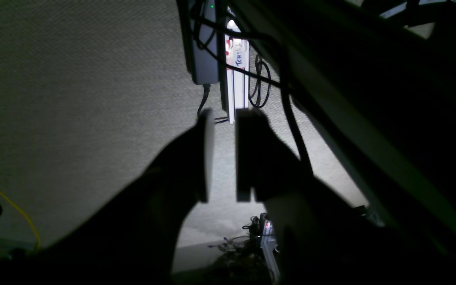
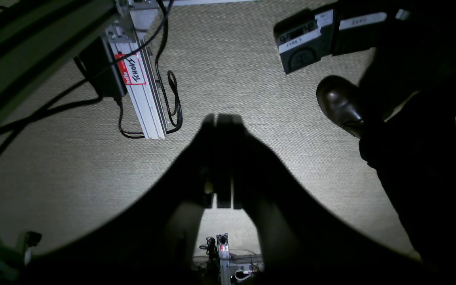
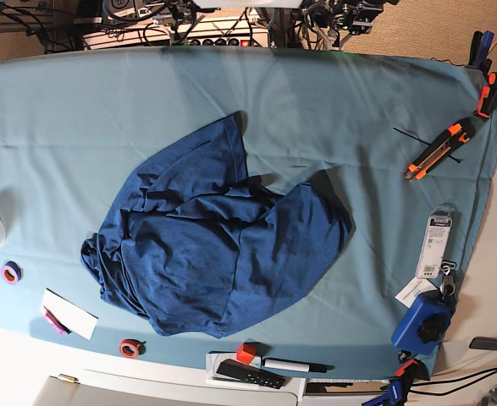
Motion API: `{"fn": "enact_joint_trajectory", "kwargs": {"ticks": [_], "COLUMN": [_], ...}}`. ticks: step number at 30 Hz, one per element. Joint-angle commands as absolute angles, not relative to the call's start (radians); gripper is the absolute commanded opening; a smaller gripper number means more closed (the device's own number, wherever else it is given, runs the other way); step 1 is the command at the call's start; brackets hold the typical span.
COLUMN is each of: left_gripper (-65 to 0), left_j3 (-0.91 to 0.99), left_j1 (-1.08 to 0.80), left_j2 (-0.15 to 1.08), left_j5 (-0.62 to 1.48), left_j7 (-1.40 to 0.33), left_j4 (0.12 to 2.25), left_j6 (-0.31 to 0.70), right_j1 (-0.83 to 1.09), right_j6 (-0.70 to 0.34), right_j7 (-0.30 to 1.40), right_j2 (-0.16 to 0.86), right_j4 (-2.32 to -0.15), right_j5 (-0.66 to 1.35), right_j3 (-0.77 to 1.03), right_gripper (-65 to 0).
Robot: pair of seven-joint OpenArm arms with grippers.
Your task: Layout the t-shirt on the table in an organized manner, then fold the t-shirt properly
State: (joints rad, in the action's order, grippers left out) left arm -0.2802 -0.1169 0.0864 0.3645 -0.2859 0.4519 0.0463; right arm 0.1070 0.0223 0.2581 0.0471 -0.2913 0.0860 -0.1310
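The big dark navy-blue heathered fabric t-shirt [image 3: 214, 245] lies crumpled mid-table on the light teal cloth-covered table [image 3: 79, 110]. Left gripper [image 1: 224, 156] fingers are nearly shut with nothing between. Right gripper [image 2: 224, 158] fingers are pressed together, empty.

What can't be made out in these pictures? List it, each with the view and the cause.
- t-shirt, base view: collar and sleeves lost in its own folds.
- left tool and right tool, wrist views: dark silhouettes over floor only; the base view catches arm hardware only at its top edge, beyond the table's far edge, so their exact place is unclear.
- package, base view: print too small to read.
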Motion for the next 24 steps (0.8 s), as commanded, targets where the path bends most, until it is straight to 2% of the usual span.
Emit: {"fn": "enact_joint_trajectory", "kwargs": {"ticks": [1, 11, 19, 24], "left_gripper": [-56.2, -56.2, -56.2, -56.2], "left_j3": [-0.281, -0.281, -0.241, -0.155], "left_j1": [-0.138, -0.399, -0.653, -0.844], "left_j2": [0.097, 0.252, 0.434, 0.532], "left_j5": [0.372, 0.409, 0.54, 0.618], "left_j7": [-0.282, -0.157, -0.171, -0.241], "left_j4": [0.469, 0.799, 1.188, 1.505], "left_j6": [0.054, 0.05, 0.054, 0.089], "right_j1": [0.123, 0.369, 0.636, 0.851], "right_j6": [0.024, 0.025, 0.032, 0.146], "right_j7": [0.251, 0.151, 0.048, -0.043], "right_j2": [0.057, 0.146, 0.267, 0.327], "right_j4": [-0.303, -0.62, -0.984, -1.284], "right_j5": [0.082, 0.083, 0.082, 0.082], "right_j3": [-0.129, -0.129, -0.129, -0.129], "right_gripper": [-65.0, -65.0, -65.0, -65.0]}}
